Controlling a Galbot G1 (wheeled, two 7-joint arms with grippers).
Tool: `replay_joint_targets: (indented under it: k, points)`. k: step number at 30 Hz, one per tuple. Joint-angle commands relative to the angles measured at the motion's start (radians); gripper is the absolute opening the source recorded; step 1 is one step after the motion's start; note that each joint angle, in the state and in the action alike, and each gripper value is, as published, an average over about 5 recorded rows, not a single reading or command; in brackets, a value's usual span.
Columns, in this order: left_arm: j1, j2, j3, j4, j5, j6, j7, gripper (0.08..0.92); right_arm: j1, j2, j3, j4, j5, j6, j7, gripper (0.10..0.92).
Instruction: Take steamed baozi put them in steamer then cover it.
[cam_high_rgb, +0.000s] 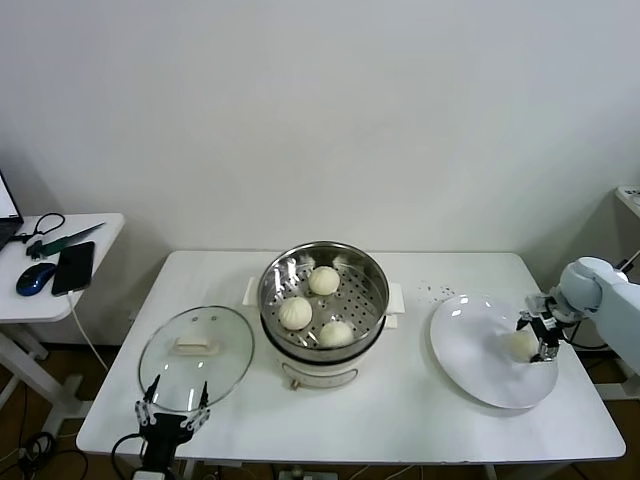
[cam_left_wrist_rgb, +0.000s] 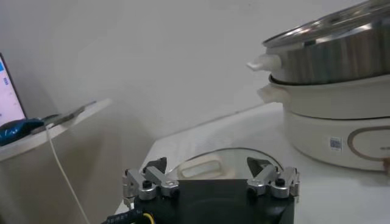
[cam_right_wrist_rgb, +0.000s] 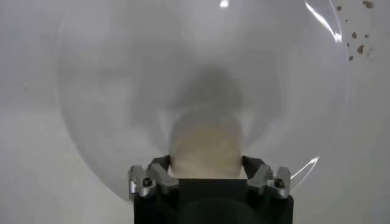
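The steamer (cam_high_rgb: 324, 300) stands in the middle of the white tabletop (cam_high_rgb: 400, 400), its steel basket uncovered, with three buns (cam_high_rgb: 323, 280) lying inside on the perforated bottom. The fourth bun (cam_high_rgb: 522, 344) lies on the white plate (cam_high_rgb: 470, 355) to the steamer's right. The right claw (cam_high_rgb: 541, 338) is down over that plate with its fingers (cam_right_wrist_rgb: 159, 176) on either side of the bun and right against it, almost fully open; whether the bun is actually gripped cannot be told, and it sits on the plate. The glass lid (cam_high_rgb: 196, 357) lies flat on the tabletop to the left of the steamer, its white handle up. The left claw (cam_high_rgb: 173, 405) hangs at the near edge of the tabletop, just beside the lid's rim, spread wide and empty
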Motion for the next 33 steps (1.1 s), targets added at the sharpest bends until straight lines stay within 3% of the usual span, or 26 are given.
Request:
replay_joint_targets:
  k: [1, 6, 14, 20, 26, 33]
  points:
    - [0.0, -0.001, 0.0, -0.002, 0.002, 0.0, 0.0, 0.823, 0.015, 0.007, -0.01, -0.009, 0.002, -0.003, -0.004, 0.694]
    - [0.003, -0.001, 0.001, -0.003, 0.001, -0.003, 0.0, 0.823, 0.097, -0.008, -0.086, 0.021, 0.099, -0.045, -0.003, 0.648]
    - [0.006, -0.002, 0.015, -0.008, -0.002, -0.007, 0.0, 0.823, 0.543, 0.028, -0.501, 0.123, 0.496, -0.181, 0.018, 0.645]
    - [-0.002, 0.003, 0.029, -0.006, -0.048, 0.001, 0.008, 0.823, 0.857, 0.154, -0.795, 0.195, 0.801, -0.259, 0.066, 0.645]
    - [-0.016, 0.007, 0.042, -0.001, -0.068, 0.008, 0.017, 0.823, 0.986, 0.299, -0.937, 0.255, 1.023, -0.318, 0.124, 0.652]
    - [-0.011, 0.009, 0.056, -0.018, -0.092, 0.022, 0.034, 0.823, 1.023, 0.462, -1.039, 0.264, 1.126, -0.35, 0.176, 0.653]
